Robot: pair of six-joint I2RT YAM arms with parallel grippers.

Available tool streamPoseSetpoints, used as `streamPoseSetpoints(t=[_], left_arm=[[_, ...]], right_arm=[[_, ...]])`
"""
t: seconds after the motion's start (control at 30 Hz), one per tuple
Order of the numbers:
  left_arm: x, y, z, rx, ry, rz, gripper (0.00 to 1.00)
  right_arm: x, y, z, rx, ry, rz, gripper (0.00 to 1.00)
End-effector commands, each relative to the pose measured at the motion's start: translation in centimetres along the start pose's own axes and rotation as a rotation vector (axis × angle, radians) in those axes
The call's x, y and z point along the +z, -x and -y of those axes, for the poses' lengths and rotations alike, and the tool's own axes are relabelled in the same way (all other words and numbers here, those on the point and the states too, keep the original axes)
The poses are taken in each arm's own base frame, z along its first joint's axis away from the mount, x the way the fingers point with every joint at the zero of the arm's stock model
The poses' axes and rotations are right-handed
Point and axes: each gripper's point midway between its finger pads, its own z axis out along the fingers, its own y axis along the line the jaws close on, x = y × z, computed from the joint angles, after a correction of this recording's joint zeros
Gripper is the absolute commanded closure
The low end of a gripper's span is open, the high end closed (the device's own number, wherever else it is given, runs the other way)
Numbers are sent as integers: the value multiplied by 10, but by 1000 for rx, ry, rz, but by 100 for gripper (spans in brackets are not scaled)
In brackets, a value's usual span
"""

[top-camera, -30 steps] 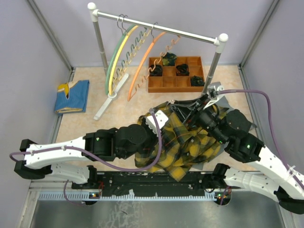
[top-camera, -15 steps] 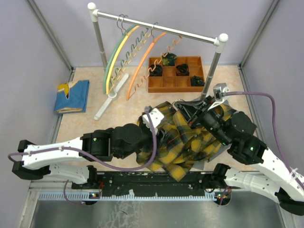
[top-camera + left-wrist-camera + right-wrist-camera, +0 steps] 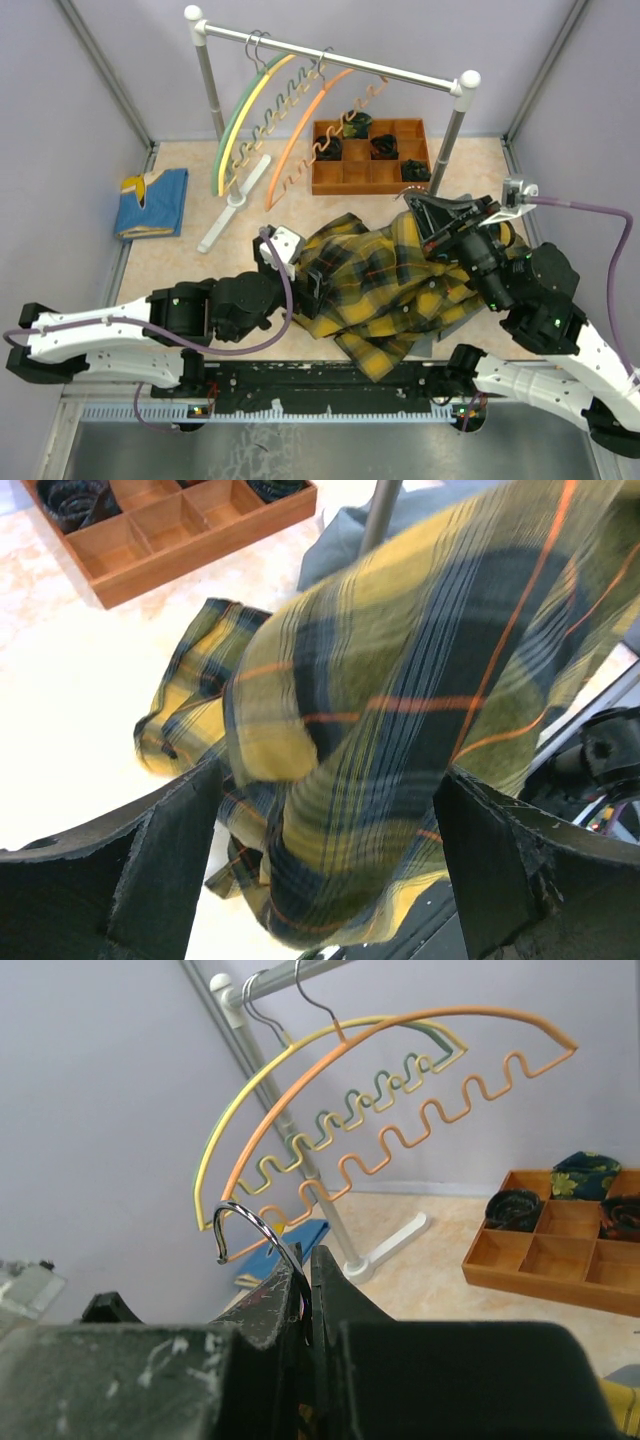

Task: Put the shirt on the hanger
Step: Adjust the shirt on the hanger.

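Note:
The yellow and black plaid shirt (image 3: 385, 285) hangs rumpled over the table between the two arms. Its right end is drawn up toward my right gripper (image 3: 425, 210). That gripper is shut on the metal hook (image 3: 250, 1228) of the hanger, which curls up out of the closed fingertips. The hanger's body is hidden by my fingers and the cloth. My left gripper (image 3: 305, 272) is at the shirt's left edge, open wide. In the left wrist view a fold of shirt (image 3: 400, 710) hangs loose between its fingers (image 3: 150, 870), which do not pinch it.
A clothes rack (image 3: 340, 60) at the back carries green, yellow and orange hangers (image 3: 400, 1035). A wooden compartment tray (image 3: 365, 188) with dark rolled items stands behind the shirt. A folded blue cloth (image 3: 155, 203) lies far left. A grey garment (image 3: 335, 545) lies under the shirt.
My left gripper has opened, let go of the shirt and drawn back left. My right gripper has shut on the hanger's hook and moved right, pulling the shirt out that way.

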Motion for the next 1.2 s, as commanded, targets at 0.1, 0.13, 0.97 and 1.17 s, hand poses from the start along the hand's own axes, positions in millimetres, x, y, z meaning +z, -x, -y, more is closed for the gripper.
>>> streamPoseSetpoints(t=[0.1, 0.13, 0.97, 1.17], left_arm=[[-1, -22, -17, -28, 71, -39, 10], [-1, -25, -18, -31, 77, -48, 10], [-52, -30, -80, -188, 212, -74, 100], [-60, -30, -89, -209, 223, -75, 100]], right_arm=[[-10, 85, -9, 57, 4, 224, 100], [-11, 88, -8, 53, -1, 233, 100], [-41, 104, 15, -94, -55, 269, 100], [-47, 108, 18, -109, -59, 276, 100]])
